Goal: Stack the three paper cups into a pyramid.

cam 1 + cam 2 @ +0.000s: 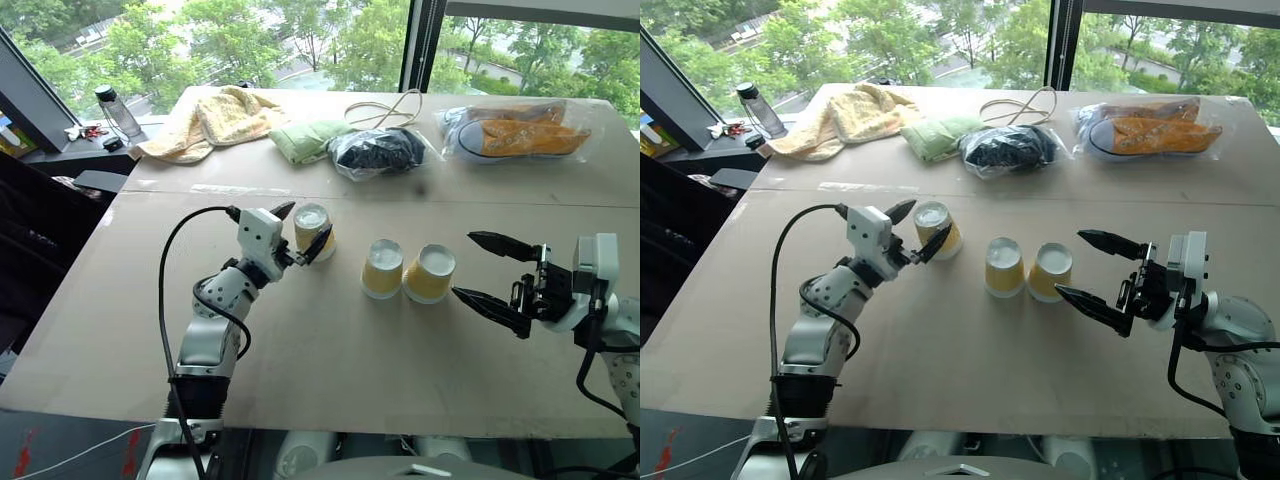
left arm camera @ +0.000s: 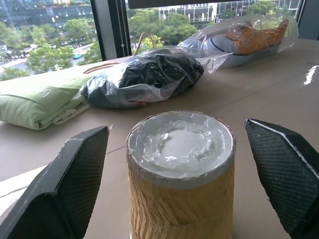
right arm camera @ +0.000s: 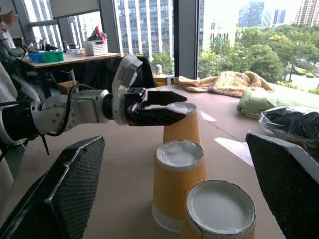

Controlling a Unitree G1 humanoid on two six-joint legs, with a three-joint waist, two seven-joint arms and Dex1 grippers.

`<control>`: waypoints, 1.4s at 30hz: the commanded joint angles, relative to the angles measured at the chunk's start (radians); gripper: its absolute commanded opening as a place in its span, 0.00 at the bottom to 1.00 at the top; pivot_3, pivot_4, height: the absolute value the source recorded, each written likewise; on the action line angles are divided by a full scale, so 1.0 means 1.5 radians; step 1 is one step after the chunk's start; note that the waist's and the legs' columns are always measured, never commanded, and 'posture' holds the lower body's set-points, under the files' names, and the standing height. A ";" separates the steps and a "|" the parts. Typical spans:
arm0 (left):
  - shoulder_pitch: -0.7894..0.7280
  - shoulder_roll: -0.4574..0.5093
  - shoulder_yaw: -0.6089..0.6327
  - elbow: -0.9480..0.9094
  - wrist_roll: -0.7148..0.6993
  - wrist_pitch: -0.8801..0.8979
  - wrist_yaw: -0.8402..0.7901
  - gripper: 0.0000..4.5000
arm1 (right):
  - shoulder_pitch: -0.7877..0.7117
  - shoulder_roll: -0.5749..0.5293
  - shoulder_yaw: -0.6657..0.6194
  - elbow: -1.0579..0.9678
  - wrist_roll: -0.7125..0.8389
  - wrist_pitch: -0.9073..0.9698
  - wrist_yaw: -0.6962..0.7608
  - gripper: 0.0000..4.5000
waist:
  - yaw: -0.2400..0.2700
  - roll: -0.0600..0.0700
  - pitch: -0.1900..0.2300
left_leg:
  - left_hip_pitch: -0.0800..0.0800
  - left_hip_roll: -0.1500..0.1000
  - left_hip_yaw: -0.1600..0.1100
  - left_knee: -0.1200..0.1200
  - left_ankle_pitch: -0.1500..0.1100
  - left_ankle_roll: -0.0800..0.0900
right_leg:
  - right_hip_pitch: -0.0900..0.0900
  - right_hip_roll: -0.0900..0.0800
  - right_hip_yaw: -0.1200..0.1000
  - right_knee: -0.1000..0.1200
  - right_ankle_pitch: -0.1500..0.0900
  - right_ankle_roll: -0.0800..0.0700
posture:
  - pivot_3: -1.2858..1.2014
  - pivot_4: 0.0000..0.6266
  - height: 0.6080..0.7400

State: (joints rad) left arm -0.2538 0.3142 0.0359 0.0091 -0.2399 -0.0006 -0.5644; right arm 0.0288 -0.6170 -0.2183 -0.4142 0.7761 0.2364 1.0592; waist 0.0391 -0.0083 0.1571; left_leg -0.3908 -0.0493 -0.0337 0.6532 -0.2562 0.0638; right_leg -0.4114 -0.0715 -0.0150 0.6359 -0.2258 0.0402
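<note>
Three paper cups stand upside down on the brown table (image 1: 330,370), white bottoms up. The left cup (image 1: 313,230) stands apart; the other two (image 1: 383,268) (image 1: 430,273) stand side by side, touching. My left gripper (image 1: 301,227) is open and straddles the left cup near its top. In the left wrist view there is a gap between that cup (image 2: 180,174) and each finger (image 2: 75,174). My right gripper (image 1: 463,265) is open, level, just right of the pair, with nothing between its fingers. The right wrist view shows the pair (image 3: 179,184) (image 3: 219,209) close in front.
Along the table's far side lie a yellow towel (image 1: 215,118), a green cloth (image 1: 305,138), a bagged black item (image 1: 378,152), a looped cord (image 1: 385,108) and bagged orange shoes (image 1: 520,130). A bottle (image 1: 117,110) stands on the left ledge.
</note>
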 commanded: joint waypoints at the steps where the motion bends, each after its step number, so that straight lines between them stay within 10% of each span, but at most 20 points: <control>1: -0.011 -0.004 0.003 -0.003 0.000 -0.021 0.002 1.00 | -0.005 -0.001 -0.020 -0.015 0.015 -0.006 0.002 0.99 | -0.001 0.000 0.000 | 0.000 0.000 0.000 0.000 0.000 0.000 | 0.000 0.000 0.000 0.000 0.000 0.000 | 0.52 0.24 1.00; 4: -0.016 -0.009 0.004 0.001 -0.002 -0.025 0.002 1.00 | -0.004 0.002 -0.020 -0.018 0.016 -0.007 -0.002 0.99 | 0.000 0.000 0.000 | 0.000 0.000 0.000 0.000 0.000 0.000 | 0.000 0.000 0.000 0.000 0.000 0.000 | 0.52 0.24 1.00; 11: -0.017 -0.014 0.003 0.004 -0.001 -0.031 0.002 0.44 | 0.005 0.003 -0.022 -0.025 0.015 -0.010 -0.007 1.00 | 0.000 0.000 0.000 | 0.000 0.000 0.000 0.000 0.000 0.000 | 0.000 0.000 0.000 0.000 0.000 0.000 | 0.52 0.24 1.00; 42: -0.284 0.037 -0.127 -0.122 -0.188 0.268 -0.259 0.44 | 0.149 0.018 -0.133 -0.038 0.007 -0.051 -0.021 1.00 | -0.002 0.000 0.000 | 0.000 0.000 0.000 0.001 0.000 0.000 | 0.000 0.001 0.000 0.002 0.000 0.001 | 0.52 0.24 1.00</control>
State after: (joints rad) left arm -0.6650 0.3755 -0.1536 -0.1648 -0.5301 0.4265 -0.9391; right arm 0.2400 -0.5952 -0.3758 -0.4290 0.7735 0.1857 1.0304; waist 0.0356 -0.0083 0.1570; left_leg -0.3902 -0.0499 -0.0339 0.6551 -0.2555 0.0634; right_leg -0.4112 -0.0698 -0.0144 0.6394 -0.2253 0.0411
